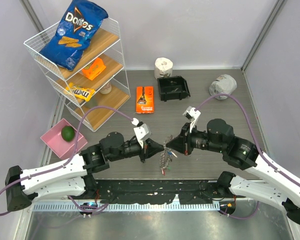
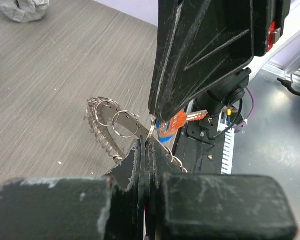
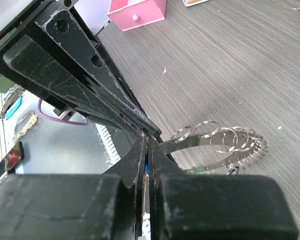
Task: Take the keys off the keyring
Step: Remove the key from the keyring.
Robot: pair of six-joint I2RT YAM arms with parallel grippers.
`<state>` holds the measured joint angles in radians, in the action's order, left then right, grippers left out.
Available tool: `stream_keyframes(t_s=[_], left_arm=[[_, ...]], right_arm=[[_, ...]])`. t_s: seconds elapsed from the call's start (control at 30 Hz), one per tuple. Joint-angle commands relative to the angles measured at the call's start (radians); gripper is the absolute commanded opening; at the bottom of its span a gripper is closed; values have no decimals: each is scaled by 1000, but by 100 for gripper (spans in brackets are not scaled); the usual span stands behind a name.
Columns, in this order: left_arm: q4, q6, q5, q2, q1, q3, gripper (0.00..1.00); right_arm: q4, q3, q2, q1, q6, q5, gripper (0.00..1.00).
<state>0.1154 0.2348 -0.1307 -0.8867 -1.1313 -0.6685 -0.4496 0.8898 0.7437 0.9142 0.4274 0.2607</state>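
- Left gripper (image 2: 145, 146): nearest in its own wrist view, fingers pressed flat together, clamped on the keyring (image 2: 104, 118) at a small loop by its tips.
- Right gripper (image 3: 146, 145): also squeezed closed, tip to tip with the left one. A blue sliver shows between its fingers; whether it nips the ring or a key head, cannot tell.
- Keyring look: thin silver band strung with many small split rings, bunched like a coil at the far end.
- Keyring place: at the centre of the table (image 1: 215, 117), at the point where both tips meet. It sticks out sideways from them in the wrist views and trails toward the near edge in the top view.
- The keys (image 2: 182, 119): an orange-red head with a silver blade and a blue head beside it, right under the right gripper's tip, on the ring.
- Further back: orange packet (image 1: 144, 99), black bin (image 1: 173, 88), paper roll (image 1: 163, 66), crumpled grey cloth (image 1: 222, 86).
- Left side: pink tray (image 1: 52, 139) with a green fruit (image 1: 67, 133).
- Far left: wire shelf (image 1: 117, 60) holding a Doritos bag (image 1: 75, 32).
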Motion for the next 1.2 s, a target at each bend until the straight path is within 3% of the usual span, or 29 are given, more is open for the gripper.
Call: stream_keyframes(t_s=[0.0, 0.43, 1.0, 1.17], left_arm=[[-63, 11, 28, -37, 7, -94, 0], [-255, 0, -43, -170, 8, -229, 0], [-223, 11, -219, -225, 16, -263, 0], [-154, 79, -299, -215, 70, -220, 0]], right_arm=[[57, 24, 17, 26, -16, 32, 5], [49, 34, 63, 46, -44, 15, 5], [72, 2, 72, 60, -67, 8, 5], [98, -18, 65, 61, -68, 23, 5]])
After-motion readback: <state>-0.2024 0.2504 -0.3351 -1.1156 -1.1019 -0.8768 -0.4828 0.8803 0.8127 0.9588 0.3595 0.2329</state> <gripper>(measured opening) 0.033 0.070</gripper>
